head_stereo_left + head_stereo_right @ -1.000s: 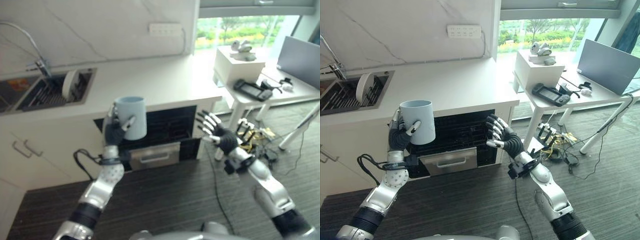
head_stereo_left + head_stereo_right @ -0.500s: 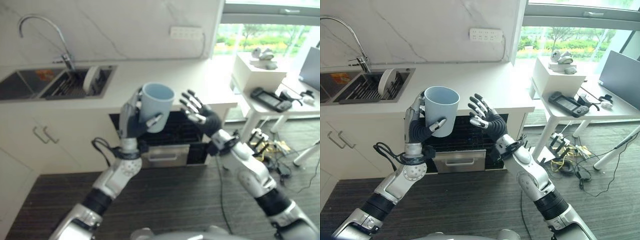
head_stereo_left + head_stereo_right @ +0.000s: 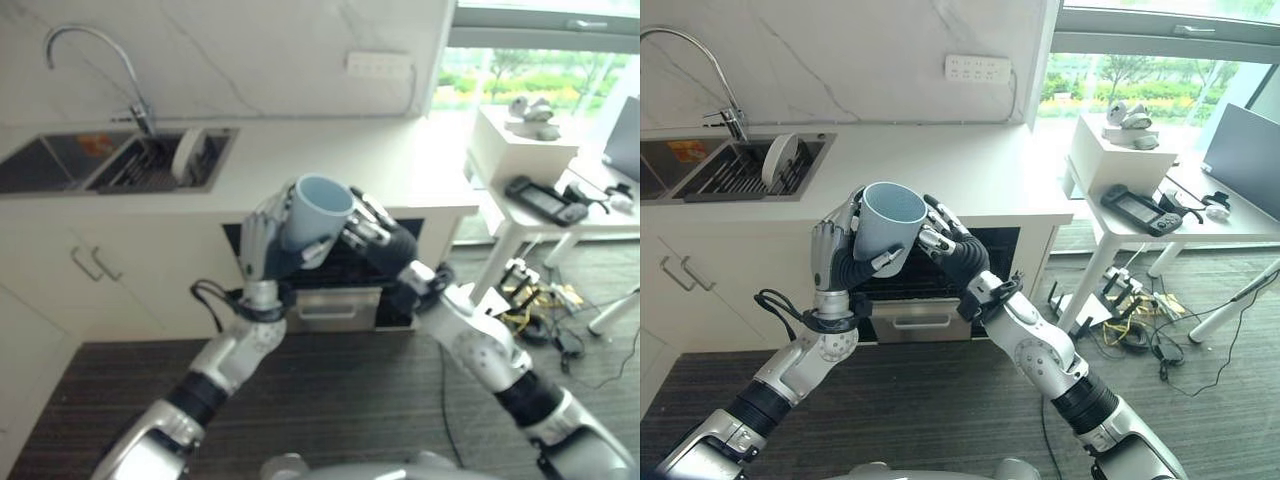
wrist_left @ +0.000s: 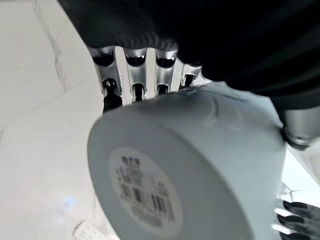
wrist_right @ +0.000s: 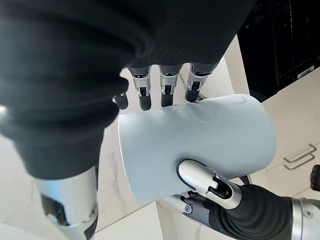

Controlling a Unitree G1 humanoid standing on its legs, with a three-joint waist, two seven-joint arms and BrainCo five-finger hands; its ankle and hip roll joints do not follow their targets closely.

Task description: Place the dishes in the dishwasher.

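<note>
Right eye view | left hand grips cup | right hand touching

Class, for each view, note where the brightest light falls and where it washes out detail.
Right eye view: daylight through the window washes out the countertop beside it. Left wrist view: the mug in the left hand is shaded at its base, against a bright wall. Right wrist view: the right hand is dark against the pale mug.

2 head eyes look down at the counter; both wrist views sit close on the mug
</note>
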